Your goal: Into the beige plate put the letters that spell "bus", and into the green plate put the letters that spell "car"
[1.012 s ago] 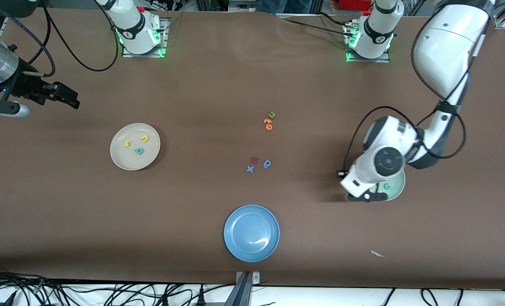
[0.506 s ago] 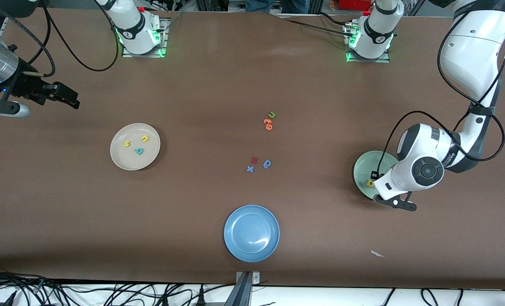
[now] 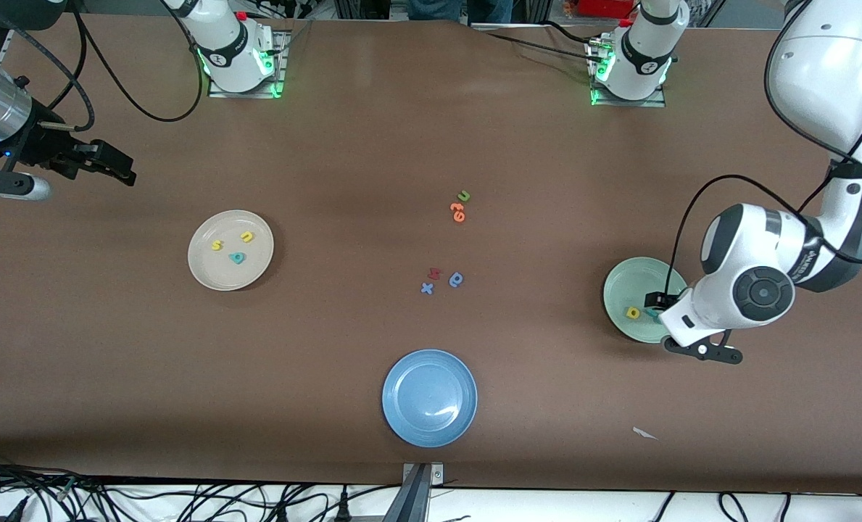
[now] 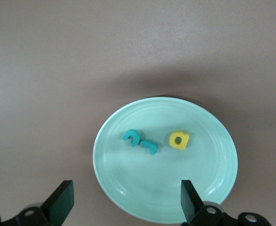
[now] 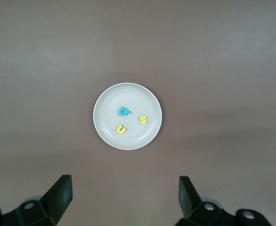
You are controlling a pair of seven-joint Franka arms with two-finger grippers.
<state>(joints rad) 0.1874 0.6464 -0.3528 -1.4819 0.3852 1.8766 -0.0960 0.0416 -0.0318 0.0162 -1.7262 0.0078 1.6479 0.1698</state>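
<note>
Over green plate (image 4: 128, 188): my left gripper (image 4: 124, 205), fingers spread, empty | c (image 4: 132, 137), r (image 4: 150, 146), a (image 4: 179, 140) inside | right gripper (image 5: 124, 195) spread wide above beige plate (image 5: 105, 127), waiting

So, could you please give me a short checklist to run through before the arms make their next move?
1. Teal b, yellow u, yellow s in the beige plate: ok.
2. Teal c, teal r and yellow a in the green plate: ok.
3. Left gripper open, holding nothing, over the green plate: ok.
4. Right gripper open, holding nothing: ok.
5. Blue plate without letters: ok.
</note>
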